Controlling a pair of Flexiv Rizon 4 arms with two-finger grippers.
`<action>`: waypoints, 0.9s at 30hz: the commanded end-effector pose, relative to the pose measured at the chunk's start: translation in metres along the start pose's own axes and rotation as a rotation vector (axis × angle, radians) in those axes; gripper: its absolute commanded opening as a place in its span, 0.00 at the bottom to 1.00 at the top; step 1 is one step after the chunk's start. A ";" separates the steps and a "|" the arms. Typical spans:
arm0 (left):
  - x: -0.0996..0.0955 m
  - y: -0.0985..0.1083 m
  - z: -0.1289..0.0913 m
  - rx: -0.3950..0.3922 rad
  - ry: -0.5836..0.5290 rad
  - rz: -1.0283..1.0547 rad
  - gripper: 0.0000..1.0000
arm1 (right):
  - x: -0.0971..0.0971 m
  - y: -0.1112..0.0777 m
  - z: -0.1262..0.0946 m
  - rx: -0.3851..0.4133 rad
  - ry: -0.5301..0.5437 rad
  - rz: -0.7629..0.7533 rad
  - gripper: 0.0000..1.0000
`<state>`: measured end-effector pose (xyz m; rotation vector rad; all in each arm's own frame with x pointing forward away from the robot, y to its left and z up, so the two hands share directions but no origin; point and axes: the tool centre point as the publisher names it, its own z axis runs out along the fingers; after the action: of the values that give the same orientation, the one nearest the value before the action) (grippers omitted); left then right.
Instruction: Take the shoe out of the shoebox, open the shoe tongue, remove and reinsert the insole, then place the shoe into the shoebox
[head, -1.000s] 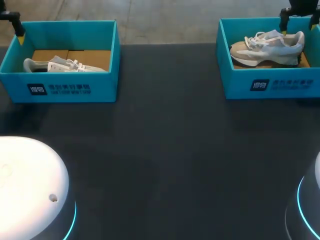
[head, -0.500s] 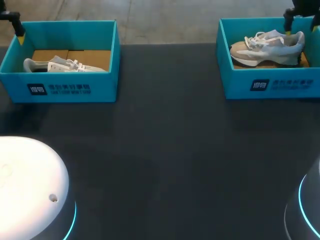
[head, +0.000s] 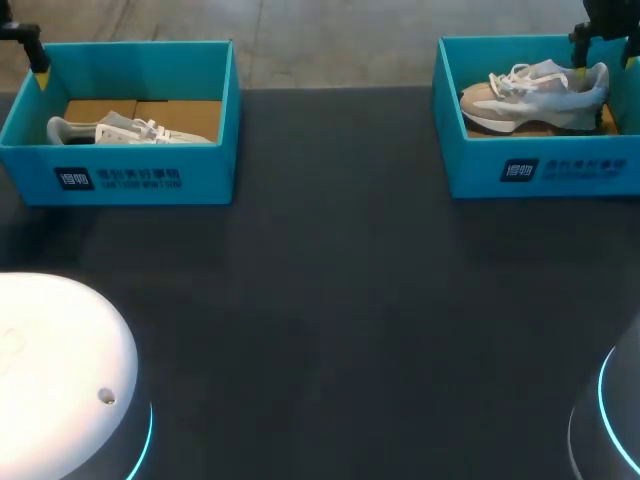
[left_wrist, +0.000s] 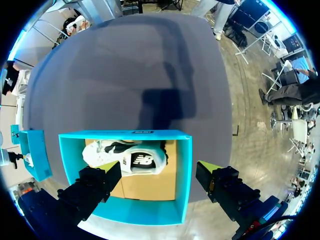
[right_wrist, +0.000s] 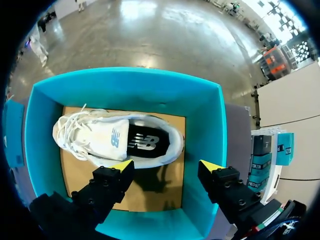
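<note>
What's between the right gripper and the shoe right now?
Nothing solid. In the right wrist view the right gripper hangs open over the box, and only the brown floor shows between it and the shoe.

Open table, walled boxes
You can pass across the table (head: 330, 300) mid-frame, between the upper-left box (head: 130, 175) and upper-right box (head: 540, 170); their walls bar sideways reach, tops open.

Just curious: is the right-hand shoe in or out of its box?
In. The shoe lies inside the right shoebox, walls all around it.
</note>
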<state>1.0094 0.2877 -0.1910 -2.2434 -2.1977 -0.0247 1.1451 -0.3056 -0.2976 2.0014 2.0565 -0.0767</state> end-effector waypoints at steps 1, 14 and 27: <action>0.000 0.000 -0.001 0.000 0.003 0.001 1.00 | -0.001 0.008 0.007 0.016 -0.002 -0.004 0.83; 0.000 0.000 -0.001 0.000 0.003 0.001 1.00 | -0.007 0.014 0.019 0.029 -0.008 -0.013 0.82; 0.000 0.000 -0.001 0.000 0.003 0.001 1.00 | -0.009 0.017 0.037 0.058 -0.005 -0.028 0.76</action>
<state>1.0094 0.2877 -0.1910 -2.2434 -2.1977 -0.0247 1.1580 -0.3201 -0.3233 1.9946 2.0937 -0.1321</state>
